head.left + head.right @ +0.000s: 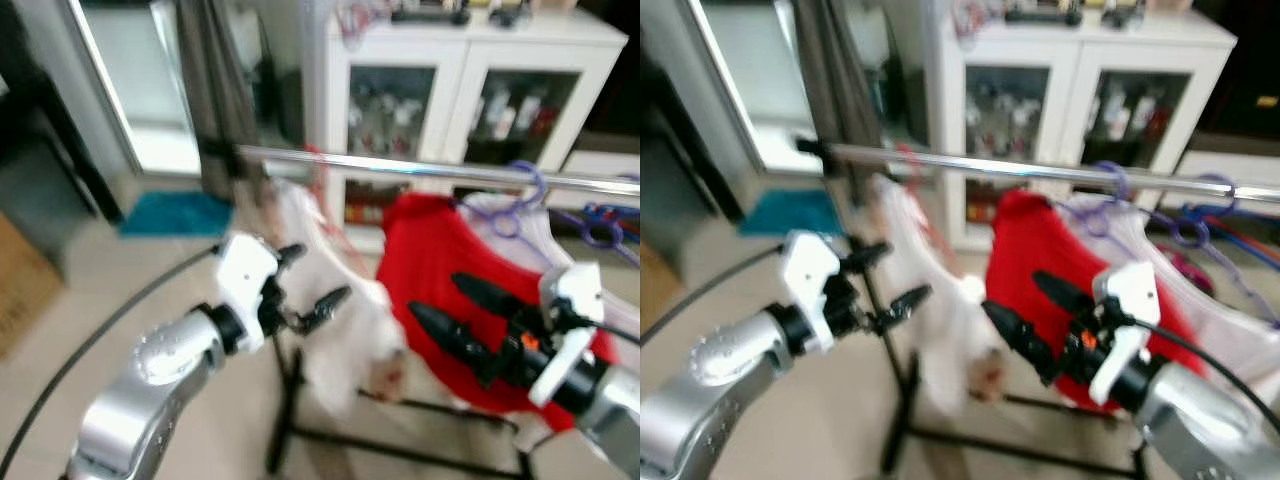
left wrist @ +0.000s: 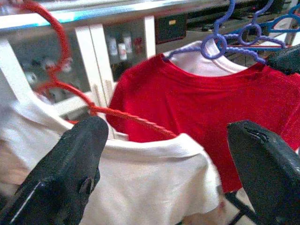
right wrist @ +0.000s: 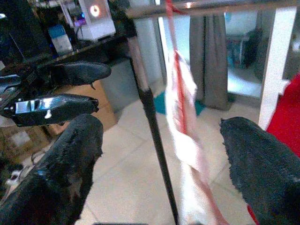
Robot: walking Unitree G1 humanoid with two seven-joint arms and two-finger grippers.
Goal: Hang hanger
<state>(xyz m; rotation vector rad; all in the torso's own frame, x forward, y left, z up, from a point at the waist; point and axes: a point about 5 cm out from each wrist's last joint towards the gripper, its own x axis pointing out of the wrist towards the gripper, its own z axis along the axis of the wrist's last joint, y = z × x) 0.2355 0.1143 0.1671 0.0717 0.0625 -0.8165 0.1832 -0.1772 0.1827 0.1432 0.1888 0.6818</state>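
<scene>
A silver rail (image 1: 420,170) on a black stand runs across in front of me. A red hanger (image 2: 123,117) hooks over the rail and carries a white shirt (image 1: 340,310), which looks blurred. My left gripper (image 1: 324,271) is open just left of the white shirt, fingers pointing at it and holding nothing. To the right, a red shirt (image 1: 440,250) hangs on a purple hanger (image 1: 520,190). In front of the red shirt, my right gripper (image 1: 434,294) is open and empty, pointing left toward the white shirt.
More purple and blue hangers (image 1: 605,225) sit on the rail's right end. Behind the rail stands a white glass-door cabinet (image 1: 470,60). There is a grey curtain (image 1: 215,90), a teal mat (image 1: 175,212), a cardboard box (image 1: 20,280) at far left, and the stand's black base bars (image 1: 285,400) on the floor.
</scene>
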